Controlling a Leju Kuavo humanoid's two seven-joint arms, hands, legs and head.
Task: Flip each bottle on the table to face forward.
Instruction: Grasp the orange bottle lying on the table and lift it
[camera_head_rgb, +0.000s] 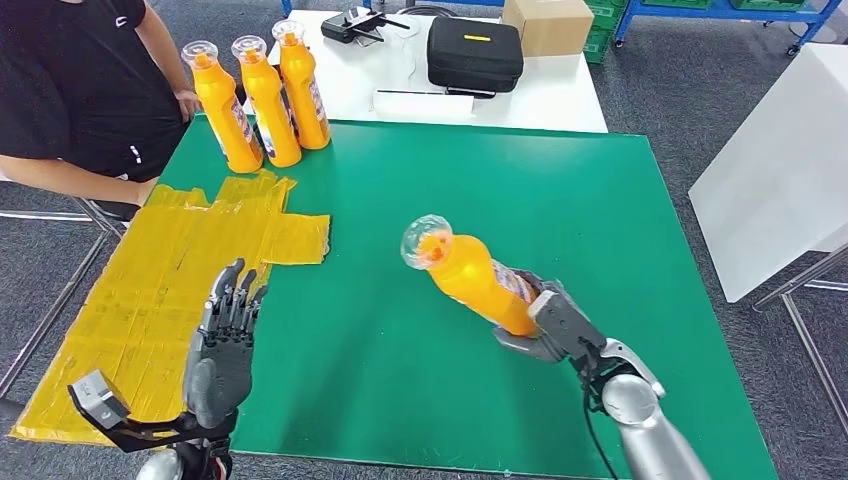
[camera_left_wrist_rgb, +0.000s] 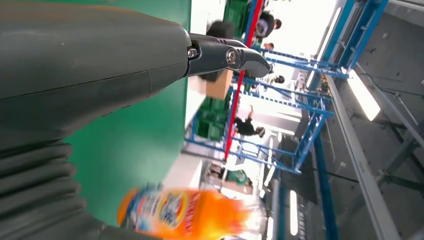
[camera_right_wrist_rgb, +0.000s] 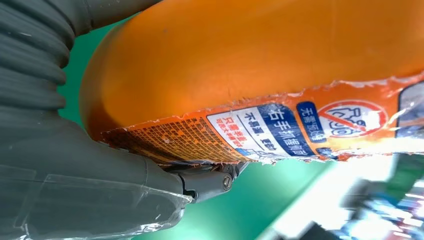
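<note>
Right hand (camera_head_rgb: 548, 322): clamped on tilted orange plastic bottle (camera_head_rgb: 474, 279), clear cap, above green tabletop (camera_head_rgb: 560, 200) centre. Left hand (camera_head_rgb: 225, 335): empty, fingers apart, near front-left edge. Three orange bottles (camera_head_rgb: 262, 95): upright, far-left corner.

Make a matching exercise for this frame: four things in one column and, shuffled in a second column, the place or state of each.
Things:
1. tilted orange plastic bottle with clear cap
2. row of three upright orange bottles
3. black zippered case
4. robot's left hand

Places or states:
A. on the white table beyond the green one
B. gripped by the robot's right hand
C. holding nothing, fingers straight, at the yellow sheet's edge
D. far left corner of the green table

Pairs: 1-B, 2-D, 3-A, 4-C
</note>
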